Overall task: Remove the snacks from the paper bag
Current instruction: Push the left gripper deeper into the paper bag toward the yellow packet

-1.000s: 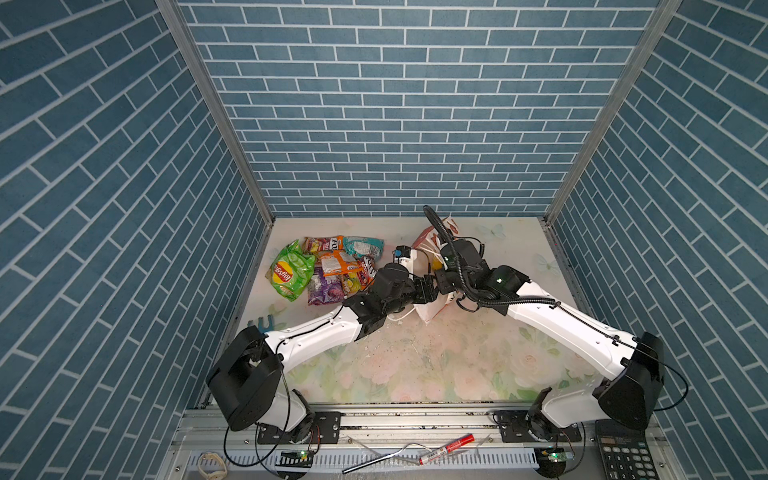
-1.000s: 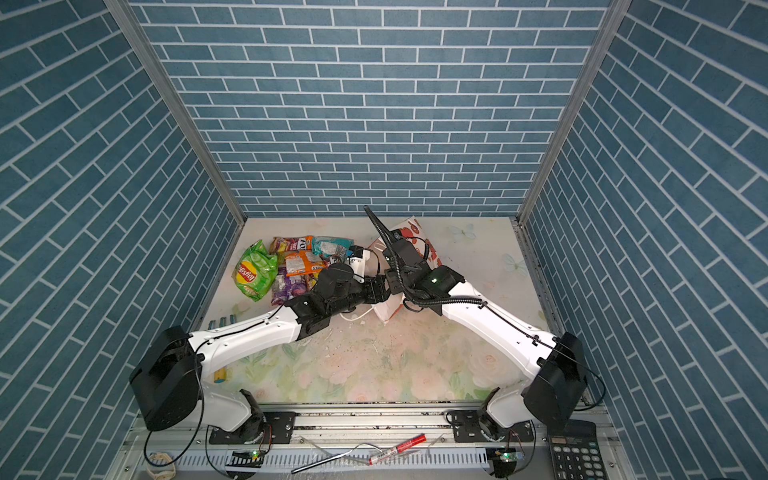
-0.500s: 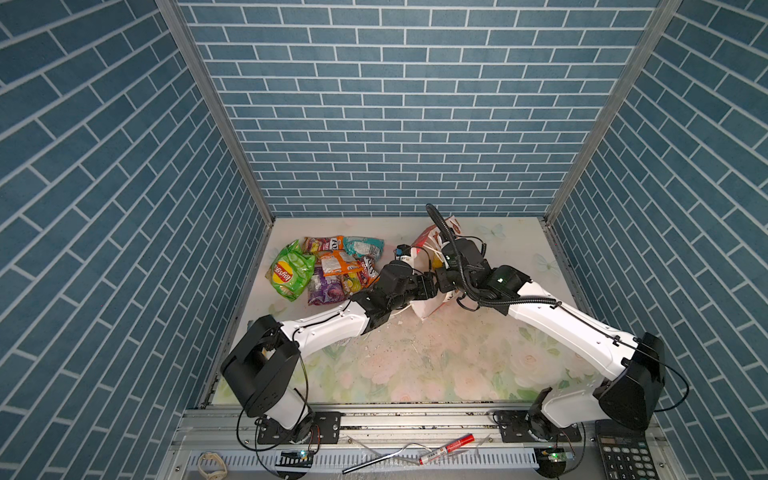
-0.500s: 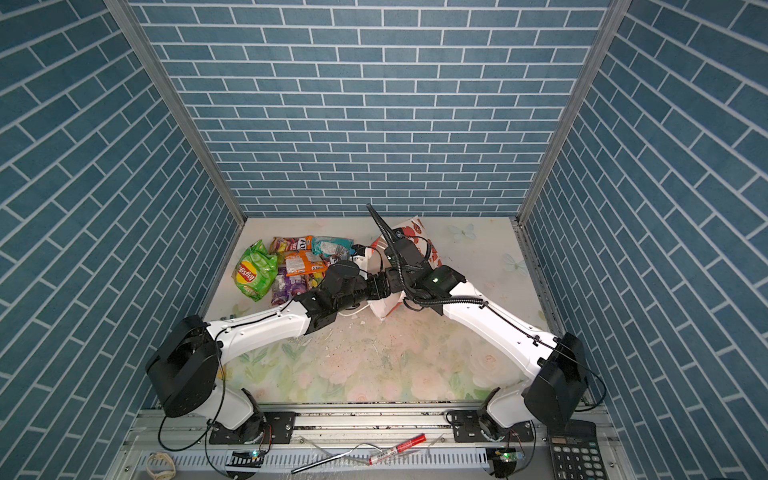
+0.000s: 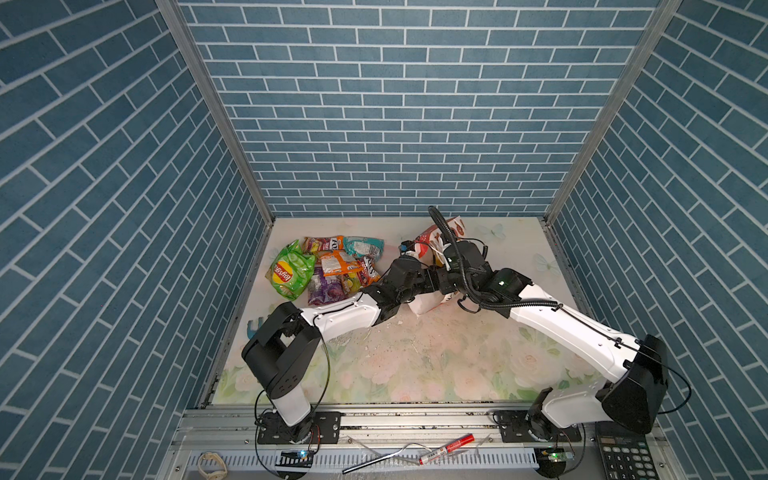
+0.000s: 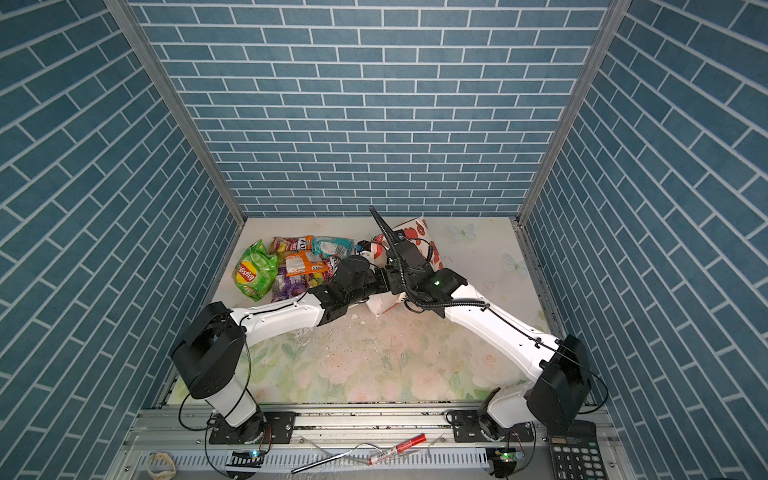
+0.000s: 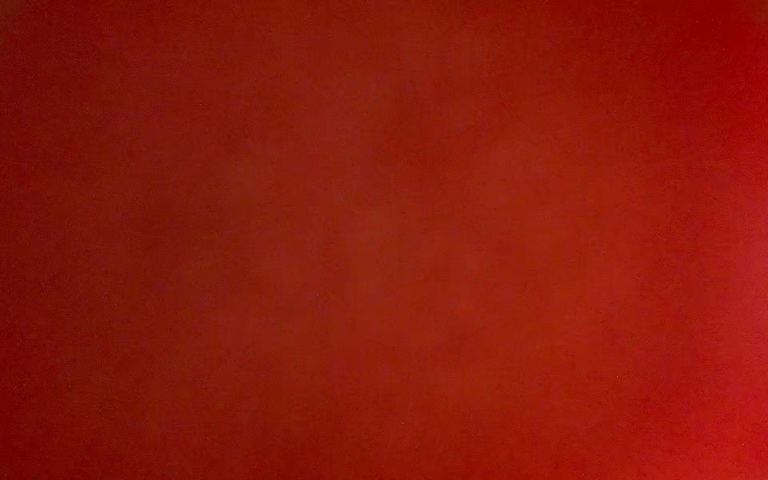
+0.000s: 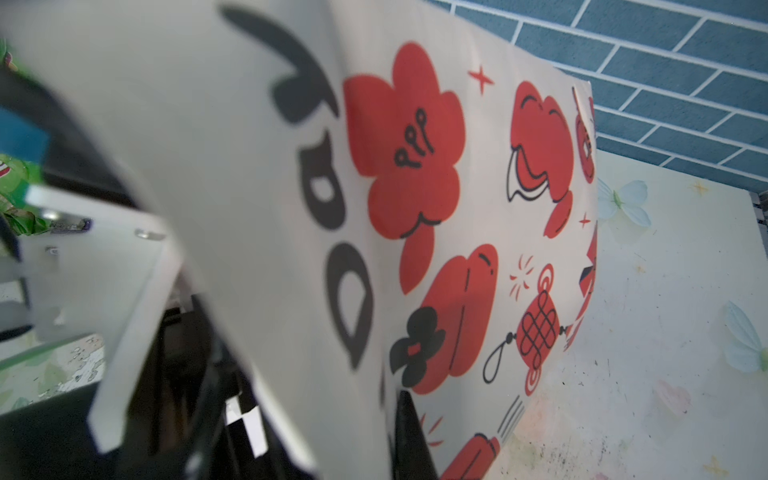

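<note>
Top views both show the green chip bag (image 5: 289, 274) reading Lay's.

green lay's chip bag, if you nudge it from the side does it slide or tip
The green Lay's chip bag looks puffed with air, so it is probably light and easily shoved. Its glossy film will likely slide rather than tip, since it lies flat. The purple packet beside it may shift too.

Floral tabletop (image 5: 457, 365), snacks (image 5: 328, 270) heaped at its far left, paper bag (image 5: 424, 305) beside them, white flecks (image 6: 355, 316) scattered.
</note>
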Available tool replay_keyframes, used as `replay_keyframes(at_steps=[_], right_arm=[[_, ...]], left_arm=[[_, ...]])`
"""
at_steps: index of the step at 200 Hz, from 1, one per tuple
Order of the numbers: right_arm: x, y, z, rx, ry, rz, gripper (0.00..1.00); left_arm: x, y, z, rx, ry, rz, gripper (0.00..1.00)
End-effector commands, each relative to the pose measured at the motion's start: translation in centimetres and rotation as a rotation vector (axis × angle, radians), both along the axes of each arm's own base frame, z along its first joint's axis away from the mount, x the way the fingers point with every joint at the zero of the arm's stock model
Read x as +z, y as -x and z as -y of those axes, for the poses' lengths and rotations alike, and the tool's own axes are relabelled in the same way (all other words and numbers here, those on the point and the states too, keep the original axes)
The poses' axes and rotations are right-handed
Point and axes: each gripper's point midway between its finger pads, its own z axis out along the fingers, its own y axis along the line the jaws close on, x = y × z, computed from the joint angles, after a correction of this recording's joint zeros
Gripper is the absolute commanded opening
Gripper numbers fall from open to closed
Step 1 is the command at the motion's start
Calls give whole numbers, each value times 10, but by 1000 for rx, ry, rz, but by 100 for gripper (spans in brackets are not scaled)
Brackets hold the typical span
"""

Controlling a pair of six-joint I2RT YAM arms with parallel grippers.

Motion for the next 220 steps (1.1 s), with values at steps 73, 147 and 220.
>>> replay_keyframes(at_steps=[73,147,220], right_arm=[[23,2,-1,-12,-91,47,0],[26,1,20,-31,61,63,0],[27,-6,25,-61,120,33,0]], left_arm=[[-5,-10,13,-22,53,18,67],[-21,15,26,-195,96,64,58],[-7,34,6,-218,64,168,57]])
